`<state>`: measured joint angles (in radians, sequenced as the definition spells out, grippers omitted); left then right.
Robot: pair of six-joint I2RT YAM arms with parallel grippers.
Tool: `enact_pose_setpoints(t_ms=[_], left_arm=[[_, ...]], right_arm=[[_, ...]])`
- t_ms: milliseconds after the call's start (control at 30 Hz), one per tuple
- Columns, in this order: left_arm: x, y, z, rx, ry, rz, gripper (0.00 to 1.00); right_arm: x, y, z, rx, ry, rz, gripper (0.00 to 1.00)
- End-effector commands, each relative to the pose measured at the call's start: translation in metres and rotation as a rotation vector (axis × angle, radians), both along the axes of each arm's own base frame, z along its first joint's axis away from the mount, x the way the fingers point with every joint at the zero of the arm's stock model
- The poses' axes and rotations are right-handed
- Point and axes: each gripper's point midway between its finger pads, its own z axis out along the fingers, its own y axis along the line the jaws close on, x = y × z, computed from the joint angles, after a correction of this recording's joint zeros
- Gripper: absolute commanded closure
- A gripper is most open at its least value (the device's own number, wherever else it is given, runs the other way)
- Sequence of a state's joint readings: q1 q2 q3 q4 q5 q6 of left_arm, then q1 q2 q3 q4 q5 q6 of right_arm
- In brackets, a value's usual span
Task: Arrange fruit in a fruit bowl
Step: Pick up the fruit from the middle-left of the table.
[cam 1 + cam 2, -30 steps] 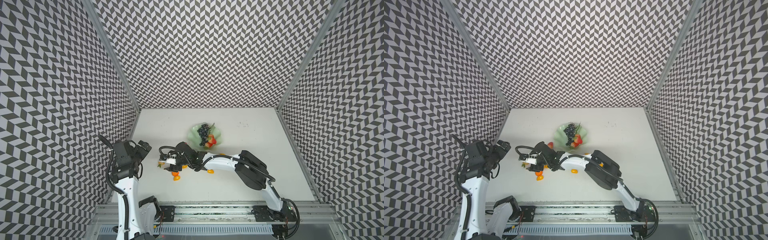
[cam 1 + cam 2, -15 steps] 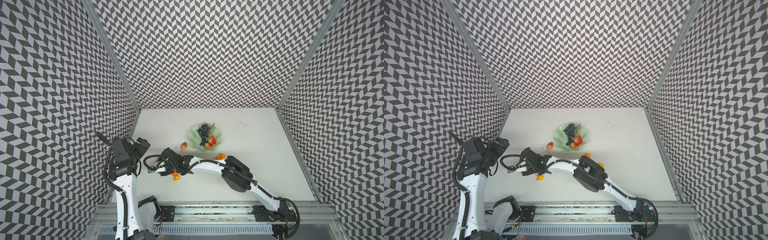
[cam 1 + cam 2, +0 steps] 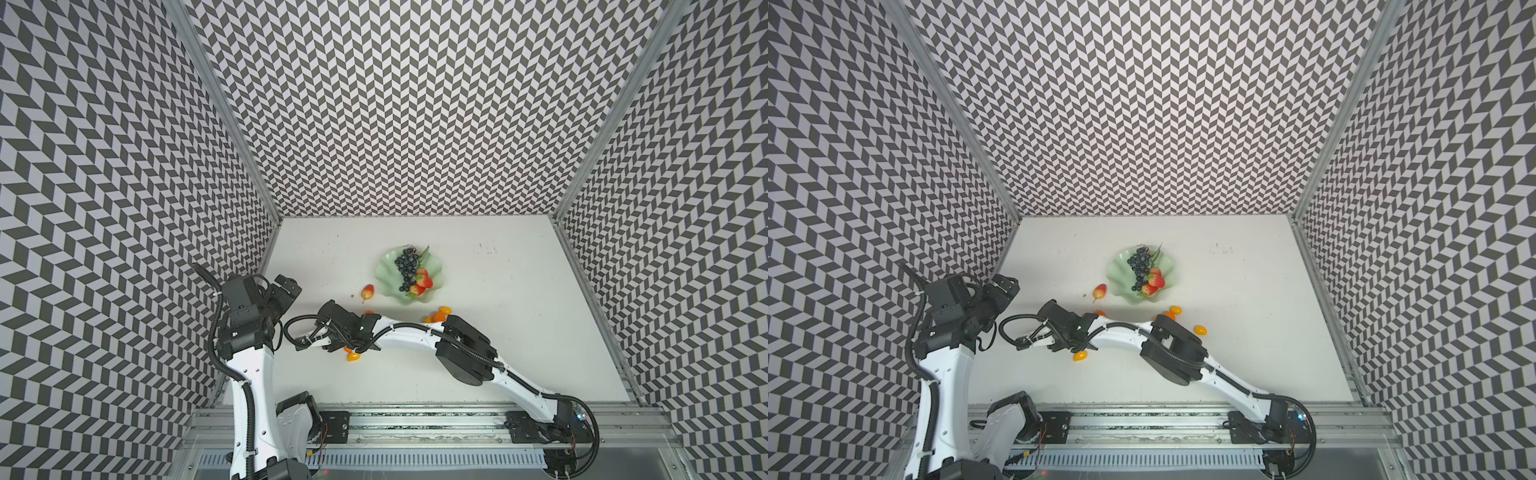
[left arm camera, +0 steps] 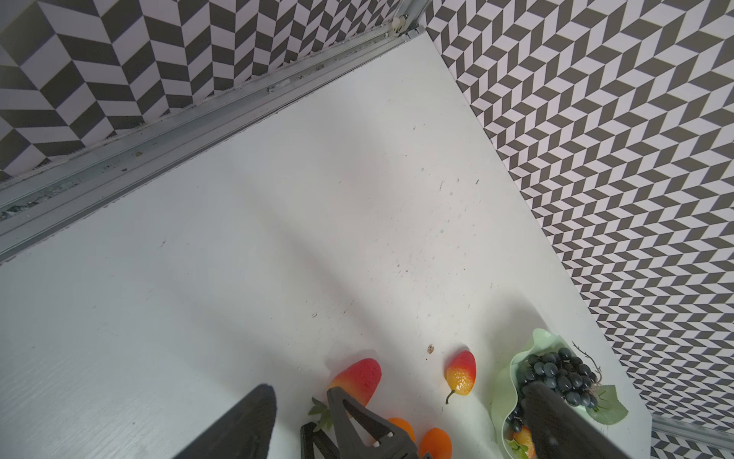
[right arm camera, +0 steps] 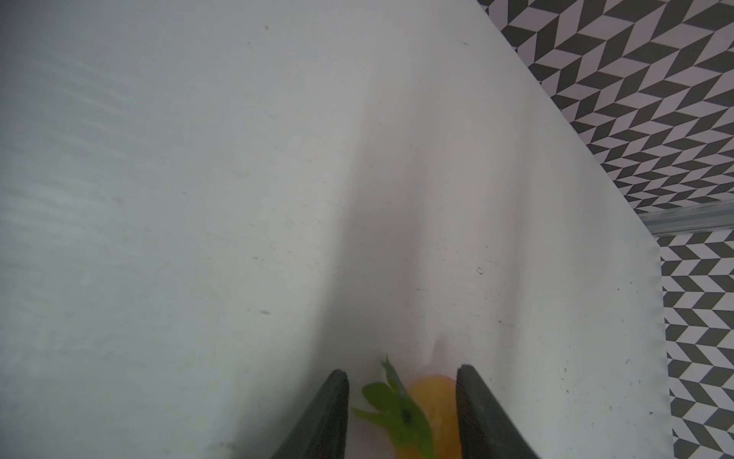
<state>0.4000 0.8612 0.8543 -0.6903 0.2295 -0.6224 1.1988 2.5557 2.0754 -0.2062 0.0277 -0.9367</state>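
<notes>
Here the right gripper (image 5: pixel 400 371) has its two black fingers (image 5: pixel 333 401) apart, one on either side of a strawberry (image 5: pixel 433 405) that lies on the table (image 3: pixel 498 332). They straddle it but are not yet clamped.

The leafy cap fills the gap and the pale orange shoulder sits close against one finger. The rest is out of frame, so the long axis seems to run slantwise across the jaws, though I cannot be sure. Closing here would likely pinch cap and shoulder, and the fruit could squirt out.

The left gripper (image 3: pixel 291 286) hangs just to the left, jaws wide and empty, so the right arm is plainly the nearer.

The bowl (image 3: pixel 384 272) lies to the far right of the grasp and already holds grapes (image 3: pixel 406 266) and other strawberries (image 3: pixel 422 282). A pear (image 3: pixel 367 292) lies on the table between. Small orange fruits (image 3: pixel 353 356) sit loose just on the near side of the wrist.

The white table has free room around the grasp, and zigzag-patterned walls (image 3: pixel 415 124) box it in.
</notes>
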Motion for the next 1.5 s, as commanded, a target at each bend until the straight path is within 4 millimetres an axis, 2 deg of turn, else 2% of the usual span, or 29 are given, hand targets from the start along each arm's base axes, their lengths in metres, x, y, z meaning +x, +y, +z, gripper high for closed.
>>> enact_pose_setpoints(t_ms=[0, 233, 633, 833, 967, 1033, 1200, 1467], left_arm=[[0.000, 0.001, 0.009, 0.005, -0.018, 0.002, 0.00], [0.001, 0.000, 0.009, 0.002, -0.021, -0.002, 0.00], [0.003, -0.001, 0.009, -0.006, -0.025, -0.014, 0.00], [0.003, -0.002, 0.009, -0.007, -0.026, -0.016, 0.00], [0.003, -0.002, 0.009, -0.005, -0.026, -0.016, 0.00], [0.003, -0.002, 0.010, -0.003, -0.028, -0.017, 0.00], [0.003, -0.002, 0.012, 0.000, -0.030, -0.018, 0.00], [0.005, 0.000, 0.023, 0.016, -0.042, -0.018, 0.00]], right_arm=[[-0.002, 0.008, -0.003, 0.005, -0.035, 0.012, 0.60], [0.001, 0.004, -0.008, -0.010, -0.061, 0.002, 0.69], [0.009, -0.003, -0.005, -0.031, -0.106, -0.023, 0.71], [0.012, -0.005, -0.006, -0.037, -0.111, -0.032, 0.78], [0.012, -0.003, -0.001, -0.020, -0.111, -0.031, 0.85], [0.012, -0.002, 0.002, -0.014, -0.113, -0.031, 0.93], [0.013, 0.000, 0.017, 0.022, -0.096, -0.036, 0.99], [0.014, 0.003, 0.055, 0.138, 0.066, -0.041, 1.00]])
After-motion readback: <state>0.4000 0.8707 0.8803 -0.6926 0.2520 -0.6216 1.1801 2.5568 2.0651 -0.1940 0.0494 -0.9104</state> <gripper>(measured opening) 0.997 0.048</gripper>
